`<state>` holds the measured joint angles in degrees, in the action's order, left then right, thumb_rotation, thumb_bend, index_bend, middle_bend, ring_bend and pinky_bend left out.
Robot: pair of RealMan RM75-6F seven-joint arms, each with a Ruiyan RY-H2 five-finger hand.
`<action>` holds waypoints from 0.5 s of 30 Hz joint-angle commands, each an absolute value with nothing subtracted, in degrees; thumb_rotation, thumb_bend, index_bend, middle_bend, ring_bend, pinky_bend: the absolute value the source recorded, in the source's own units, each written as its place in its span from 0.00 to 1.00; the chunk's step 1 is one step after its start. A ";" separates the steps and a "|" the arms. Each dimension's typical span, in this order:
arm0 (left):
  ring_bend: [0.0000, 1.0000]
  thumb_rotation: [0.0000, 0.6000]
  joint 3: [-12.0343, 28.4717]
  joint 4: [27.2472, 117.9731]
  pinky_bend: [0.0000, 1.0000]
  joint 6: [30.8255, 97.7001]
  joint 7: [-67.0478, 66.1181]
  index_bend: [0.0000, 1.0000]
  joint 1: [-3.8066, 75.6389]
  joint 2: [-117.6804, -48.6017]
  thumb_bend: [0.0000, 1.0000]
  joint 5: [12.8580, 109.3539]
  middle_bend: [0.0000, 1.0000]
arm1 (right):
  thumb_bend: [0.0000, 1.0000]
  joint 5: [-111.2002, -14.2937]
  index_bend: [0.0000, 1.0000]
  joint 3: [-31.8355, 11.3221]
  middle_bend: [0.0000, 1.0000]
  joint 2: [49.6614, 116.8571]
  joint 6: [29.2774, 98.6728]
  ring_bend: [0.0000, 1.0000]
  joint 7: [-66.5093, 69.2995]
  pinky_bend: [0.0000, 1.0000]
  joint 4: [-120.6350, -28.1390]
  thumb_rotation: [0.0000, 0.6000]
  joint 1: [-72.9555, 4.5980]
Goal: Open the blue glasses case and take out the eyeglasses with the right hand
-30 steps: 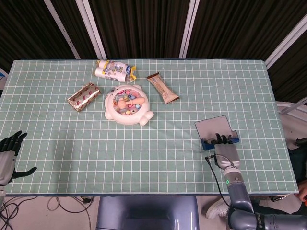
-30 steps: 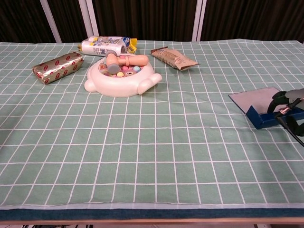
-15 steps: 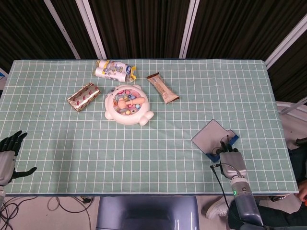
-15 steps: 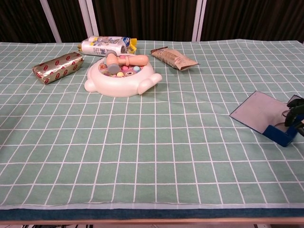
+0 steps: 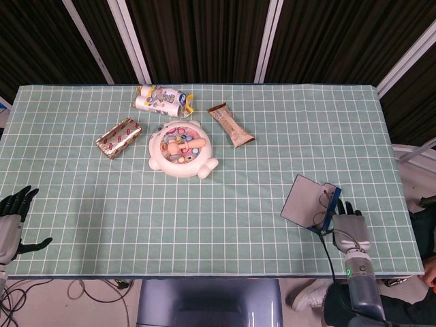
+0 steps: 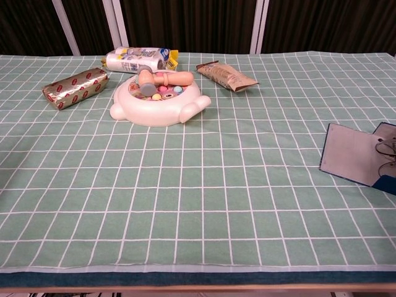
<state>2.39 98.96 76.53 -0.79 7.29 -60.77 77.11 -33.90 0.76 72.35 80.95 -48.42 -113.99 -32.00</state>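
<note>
Case, blue hard-shell glasses case [image 5: 310,202] with a grey-lined lid, lies flipped open near the front right corner of the green checked tablecloth [image 5: 225,204], lid flat toward the table centre, blue tray side toward the right edge. Thin wire-framed eyeglasses [image 5: 328,199] sit in or just over the tray; in the chest view they show as thin loops [image 6: 388,147] at the frame's right border, and it is not clear whether they are lifted clear of the tray yet. Right hand [image 5: 349,227] sits just beside the case on its front-right side, dark fingers [image 5: 346,207] pointing to the back, alongside its blue edge.

Judgement: case is open, step in hand is the take-out. To do it well, pinch the frame at the bridge or a temple, not the lens, then lift straight up so the light case isn't dragged along or tipped off the nearby edge.

Left hand [image 5: 12,221] is over the front left part of the table, fingers apart, holding nothing.

Along the back left: white round toy tray with coloured pegs and a small wooden mallet [image 5: 180,150], gold foil-wrapped bar [image 5: 118,137], white printed snack pack [image 5: 161,101], brown wrapped bar [image 5: 231,125], all well apart from the case.
</note>
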 commanded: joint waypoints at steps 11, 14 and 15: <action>0.00 1.00 2.42 98.93 0.00 76.46 -0.93 0.00 7.27 -60.74 0.06 76.88 0.00 | 0.77 -19.99 0.14 -7.93 0.00 68.58 76.20 0.00 -50.50 0.20 -110.71 1.00 -36.39; 0.00 1.00 2.43 98.96 0.00 76.38 -1.00 0.00 7.27 -60.75 0.06 76.74 0.00 | 0.76 -14.02 0.14 -9.29 0.00 68.18 74.69 0.00 -52.43 0.20 -108.11 1.00 -37.93; 0.00 1.00 2.44 98.97 0.00 76.34 -1.04 0.00 7.29 -60.75 0.06 76.70 0.00 | 0.75 -12.73 0.14 -9.48 0.00 68.14 74.41 0.00 -52.87 0.20 -107.35 1.00 -38.25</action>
